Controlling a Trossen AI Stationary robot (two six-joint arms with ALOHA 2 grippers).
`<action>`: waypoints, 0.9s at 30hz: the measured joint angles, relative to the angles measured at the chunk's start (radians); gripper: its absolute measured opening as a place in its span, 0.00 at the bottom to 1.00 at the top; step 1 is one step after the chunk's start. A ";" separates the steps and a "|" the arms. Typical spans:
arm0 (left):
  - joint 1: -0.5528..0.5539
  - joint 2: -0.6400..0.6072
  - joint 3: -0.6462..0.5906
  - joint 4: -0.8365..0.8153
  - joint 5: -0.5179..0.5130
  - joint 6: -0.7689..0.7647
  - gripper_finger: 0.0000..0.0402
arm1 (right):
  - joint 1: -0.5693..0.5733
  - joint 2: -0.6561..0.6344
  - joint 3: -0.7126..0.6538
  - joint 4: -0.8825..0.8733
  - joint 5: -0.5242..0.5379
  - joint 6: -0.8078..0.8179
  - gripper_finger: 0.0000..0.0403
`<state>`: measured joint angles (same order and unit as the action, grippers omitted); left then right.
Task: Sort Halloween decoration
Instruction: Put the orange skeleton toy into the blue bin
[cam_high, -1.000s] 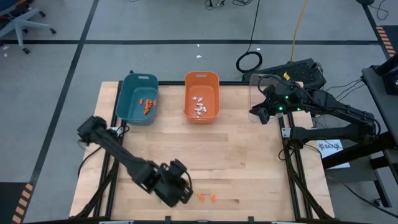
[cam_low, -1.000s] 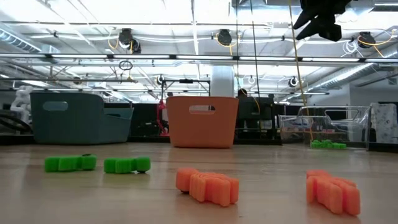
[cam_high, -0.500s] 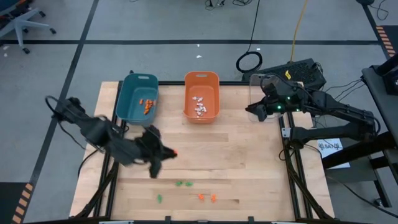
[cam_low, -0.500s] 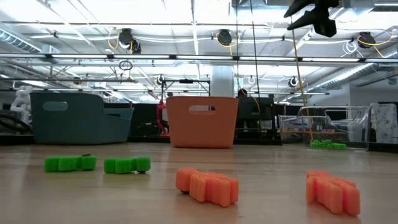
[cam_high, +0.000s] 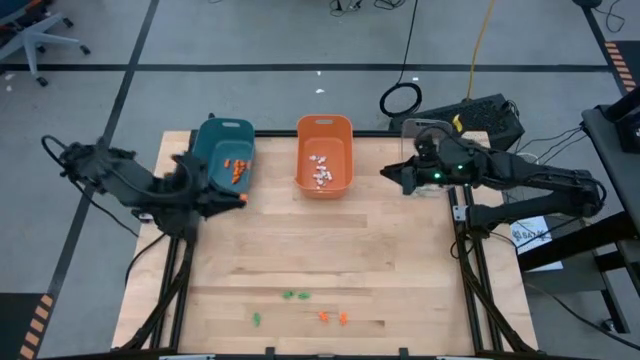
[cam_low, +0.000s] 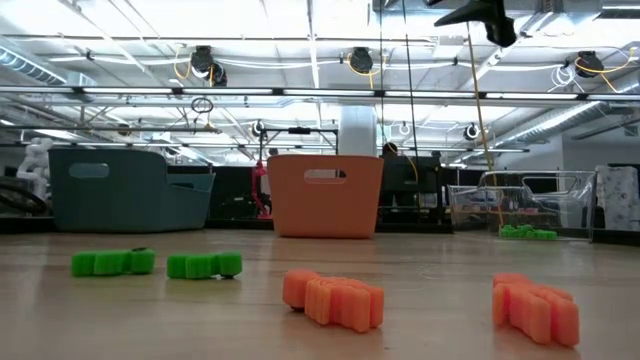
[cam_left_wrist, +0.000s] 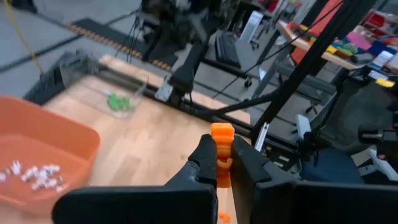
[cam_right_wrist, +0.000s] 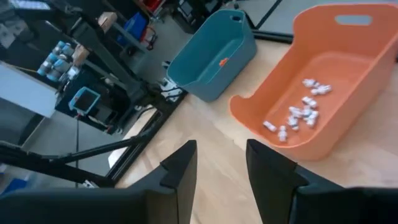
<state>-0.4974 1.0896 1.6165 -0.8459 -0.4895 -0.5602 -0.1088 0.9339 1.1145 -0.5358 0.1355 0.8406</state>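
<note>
While three green (cam_high: 292, 295) and two orange trinkets (cam_high: 333, 318) lie well below it, my left tool (cam_left_wrist: 222, 163) pinches one orange piece (cam_left_wrist: 221, 138) tight.

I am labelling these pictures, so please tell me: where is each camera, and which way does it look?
High: above the table, looking down; both arms, teal bin, orange bin.
Low: at tabletop height, looking level; right claw overhead.
Left wrist: on the left arm, facing across the table; left claw grips an orange trinket.
Right wrist: on the right arm, facing both bins; right claw empty.
Shared: high and right wrist views both show white trinkets in the orange bin.
</note>
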 joint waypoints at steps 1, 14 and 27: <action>0.000 -0.015 0.000 0.000 0.000 0.020 0.03 | 0.007 0.014 0.000 0.012 0.000 0.003 0.30; 0.000 -0.116 0.000 0.000 0.022 0.346 0.03 | 0.107 0.207 0.000 0.245 -0.001 -0.016 0.30; 0.000 -0.130 0.000 0.000 0.015 0.568 0.03 | 0.247 0.321 0.000 0.421 0.127 -0.015 0.30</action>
<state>-0.4976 0.9596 1.6165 -0.8463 -0.4740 0.0074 0.1384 1.2548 1.1145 -0.1149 0.2622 0.8252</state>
